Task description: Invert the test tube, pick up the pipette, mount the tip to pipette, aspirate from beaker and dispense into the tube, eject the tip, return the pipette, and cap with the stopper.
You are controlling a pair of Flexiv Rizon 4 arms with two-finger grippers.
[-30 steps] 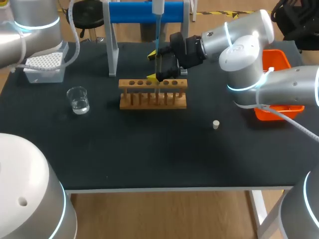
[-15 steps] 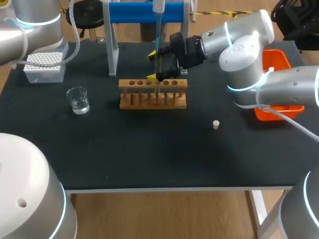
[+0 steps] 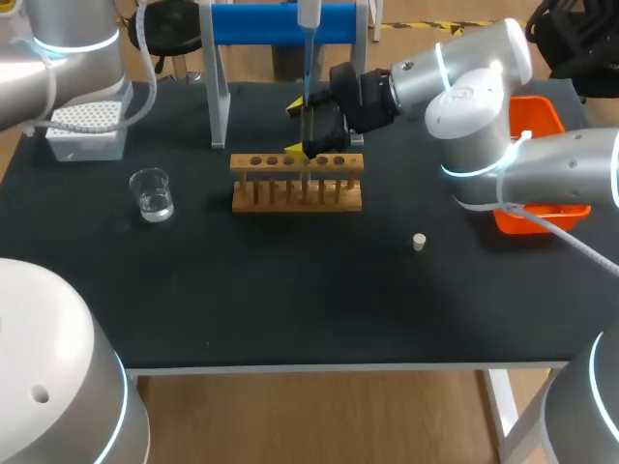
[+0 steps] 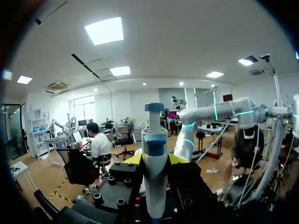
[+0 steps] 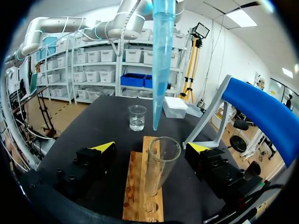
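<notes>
My left gripper (image 4: pixel 155 161) is shut on the white and blue pipette (image 4: pixel 154 154), held upright above the rack. Its blue tip (image 3: pixel 306 68) points down, ending just above the mouth of the clear test tube (image 5: pixel 161 163). The tube stands upright, mouth up, in the wooden rack (image 3: pixel 297 184). My right gripper (image 3: pixel 302 130) is open, with its fingers wide on either side of the tube and not touching it. The beaker (image 3: pixel 152 193) with a little clear liquid stands left of the rack. The small pale stopper (image 3: pixel 419 242) lies to the rack's right.
A white tip box (image 3: pixel 87 126) sits at the back left. The blue pipette stand (image 3: pixel 261 24) rises behind the rack. An orange bin (image 3: pixel 537 126) is at the right edge, partly behind my right arm.
My left arm's upper part has drawn back slightly, uncovering more of the tip box. The pipette, tube and right gripper have stayed put.
</notes>
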